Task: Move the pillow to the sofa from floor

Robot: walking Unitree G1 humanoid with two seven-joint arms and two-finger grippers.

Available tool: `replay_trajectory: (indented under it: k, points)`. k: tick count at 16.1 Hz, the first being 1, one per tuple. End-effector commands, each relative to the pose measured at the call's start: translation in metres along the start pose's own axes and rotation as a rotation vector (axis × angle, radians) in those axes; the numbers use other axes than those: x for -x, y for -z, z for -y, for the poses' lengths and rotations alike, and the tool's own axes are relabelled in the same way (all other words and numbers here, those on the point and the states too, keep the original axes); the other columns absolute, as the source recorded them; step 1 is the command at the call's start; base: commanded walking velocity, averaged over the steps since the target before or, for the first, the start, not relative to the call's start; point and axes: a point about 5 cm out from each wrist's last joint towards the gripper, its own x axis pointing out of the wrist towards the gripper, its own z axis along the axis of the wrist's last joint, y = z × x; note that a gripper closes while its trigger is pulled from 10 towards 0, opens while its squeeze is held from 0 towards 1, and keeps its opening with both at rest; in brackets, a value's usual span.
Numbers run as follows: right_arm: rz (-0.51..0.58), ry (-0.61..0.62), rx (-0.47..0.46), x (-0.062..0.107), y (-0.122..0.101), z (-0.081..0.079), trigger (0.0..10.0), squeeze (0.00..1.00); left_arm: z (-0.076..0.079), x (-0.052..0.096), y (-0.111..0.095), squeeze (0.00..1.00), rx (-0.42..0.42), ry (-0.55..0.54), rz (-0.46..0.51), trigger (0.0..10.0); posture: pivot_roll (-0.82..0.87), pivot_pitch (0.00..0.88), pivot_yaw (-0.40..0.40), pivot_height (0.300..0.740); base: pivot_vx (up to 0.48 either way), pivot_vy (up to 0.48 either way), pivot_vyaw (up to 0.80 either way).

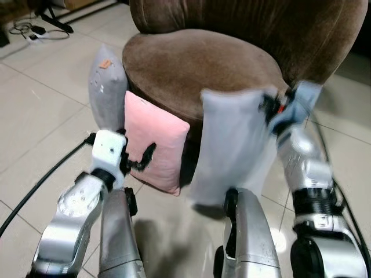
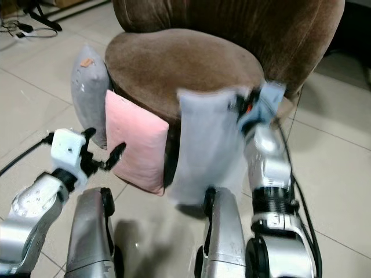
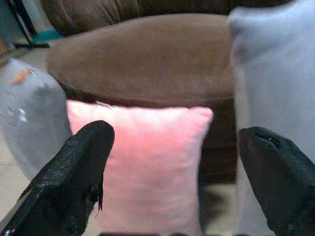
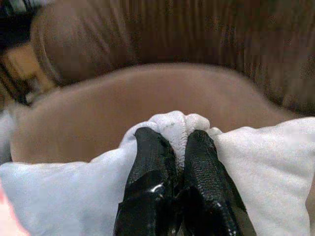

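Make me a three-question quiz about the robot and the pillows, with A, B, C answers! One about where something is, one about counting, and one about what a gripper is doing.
1. Where is the pink pillow?
A. On top of the sofa seat
B. Leaning against the front of the sofa, on the floor
C. In the left gripper

2. How many pillows are there?
A. One
B. Two
C. Three

3. What is the right gripper doing?
A. Pinching the pale blue pillow
B. Hanging open
C. Holding a cable

Answers:
1 B, the pink pillow stands on the tiles against the brown sofa.
2 C, a grey pillow, a pink one and a pale blue one.
3 A, its black fingers are shut on a bunched edge of the pillow, while the left gripper is open facing the pink pillow.
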Motion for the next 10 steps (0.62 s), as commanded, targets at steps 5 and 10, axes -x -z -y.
replay_trajectory:
  k: [5, 10]
  points:
    - [0.387, -0.053, -0.083, 0.015, -0.103, -0.036, 10.0, 0.0, 0.005, -0.004, -0.004, 0.0, -0.02, -0.024, 0.032, 10.0, 0.01, 0.0, -0.004, 0.446, 0.0, 0.0, 0.0]
    - [0.321, -0.044, -0.122, 0.024, -0.076, -0.048, 10.0, 0.0, 0.003, -0.012, -0.012, 0.0, -0.039, -0.073, 0.073, 10.0, 0.0, 0.0, -0.002, 0.491, 0.0, 0.0, 0.0]
